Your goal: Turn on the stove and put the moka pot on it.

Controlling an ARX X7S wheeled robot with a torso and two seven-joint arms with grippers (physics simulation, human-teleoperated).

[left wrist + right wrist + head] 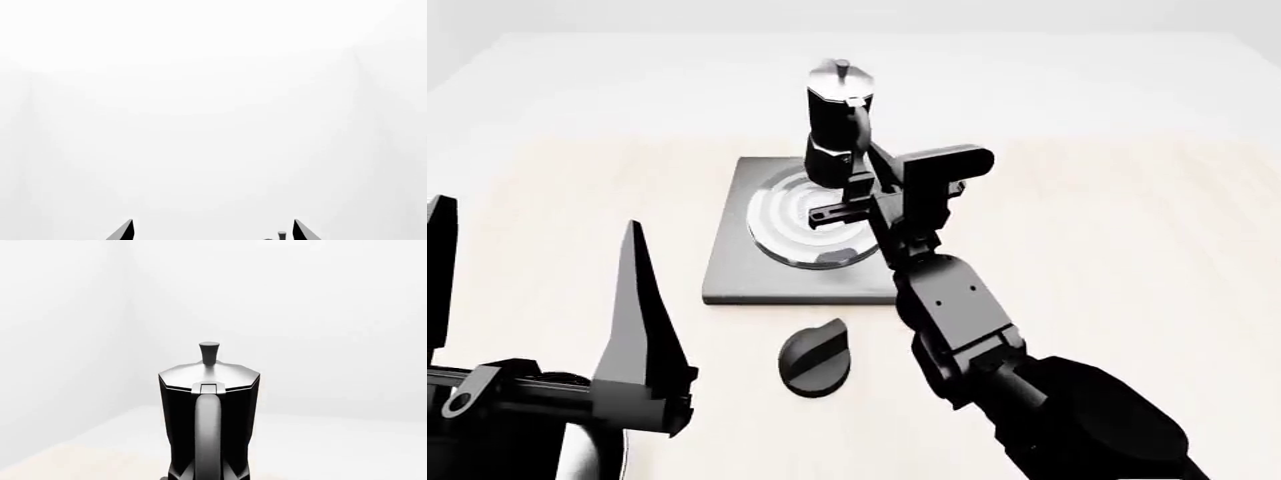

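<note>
the moka pot [833, 125] stood upright at the far edge of the stove [731, 262], its base over the rear rim of the round burner [805, 221]; whether it rested on the plate or was held just clear of it could not be told. its silver lid and lid knob were uppermost, and its curved handle faced the robot. the right gripper [861, 190] reached in from the near side at the level of that handle — the pot body and the arm hid the fingertips, so how far the pincer was open, and whether it had hold of the handle, could not be told. in the right wrist view the moka pot [208, 410] filled the centre, handle toward the camera. the small black knob [815, 357] lay on the table just in front of the stove, apart from it. the left gripper [534, 290] hung at the near left — its two fingers spread wide with nothing between them.
</note>
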